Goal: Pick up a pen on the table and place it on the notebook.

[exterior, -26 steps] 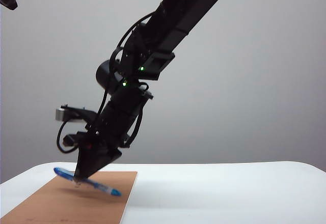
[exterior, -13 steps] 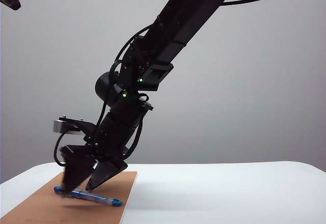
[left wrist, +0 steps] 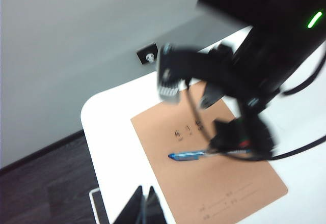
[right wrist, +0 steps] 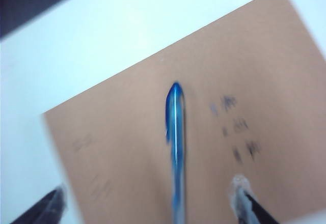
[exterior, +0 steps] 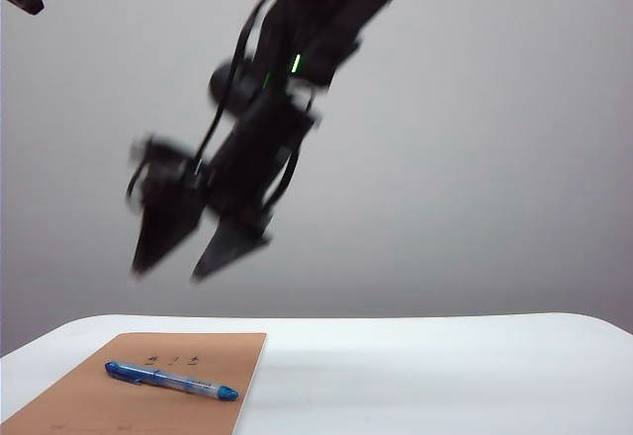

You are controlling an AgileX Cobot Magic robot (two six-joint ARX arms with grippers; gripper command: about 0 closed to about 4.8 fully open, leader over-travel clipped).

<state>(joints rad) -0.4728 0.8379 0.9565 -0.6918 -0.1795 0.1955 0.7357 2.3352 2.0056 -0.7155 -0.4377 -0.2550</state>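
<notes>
The blue pen (exterior: 170, 381) lies flat on the tan notebook (exterior: 119, 405) at the near left of the white table (exterior: 445, 376). My right gripper (exterior: 168, 272) hangs well above it, blurred, jaws spread wide and empty. In the right wrist view the pen (right wrist: 175, 147) runs along the notebook cover (right wrist: 117, 132) between the open fingertips (right wrist: 51, 206) of the right gripper (right wrist: 147, 203), clear of both. My left gripper (left wrist: 144, 197) is shut with nothing in it, over the table edge beside the notebook (left wrist: 224, 183). The pen (left wrist: 191, 155) shows there too, partly behind the right arm.
The right arm (left wrist: 254, 66) reaches over the notebook from the right. A wall socket (left wrist: 147, 56) sits on the grey wall behind the table's rounded corner (left wrist: 91, 112). Dark floor (left wrist: 41, 183) lies beyond the table edge.
The right gripper opened and let go of the pen, which settled flat on the notebook. The gripper then rose high above it. The left gripper stayed put.
</notes>
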